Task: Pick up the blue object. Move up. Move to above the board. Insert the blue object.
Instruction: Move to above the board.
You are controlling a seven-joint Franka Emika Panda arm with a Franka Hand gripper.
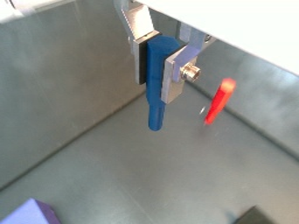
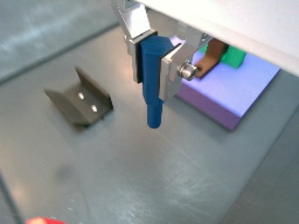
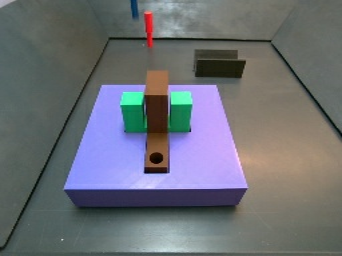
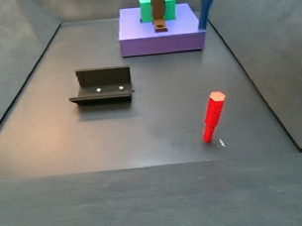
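Note:
My gripper (image 1: 158, 83) is shut on the upper end of the blue object (image 1: 156, 109), a thin straight peg that hangs down between the silver fingers well above the grey floor. Both wrist views show this grasp, gripper (image 2: 153, 80) and blue object (image 2: 153, 109) alike. In a side view the blue object (image 4: 207, 3) hangs beside the purple platform (image 4: 175, 41). The board (image 3: 158, 120), a brown L-shaped block with a tall upright part, stands on that platform with its round hole (image 3: 156, 159) at one end. The board (image 2: 211, 63) shows just past my fingers.
Two green blocks (image 3: 134, 112) flank the board on the purple platform (image 3: 201, 170). A red stick (image 4: 214, 116) stands upright on the floor. The dark fixture (image 4: 102, 85) stands apart from the platform. Grey walls (image 3: 54, 90) close the floor in.

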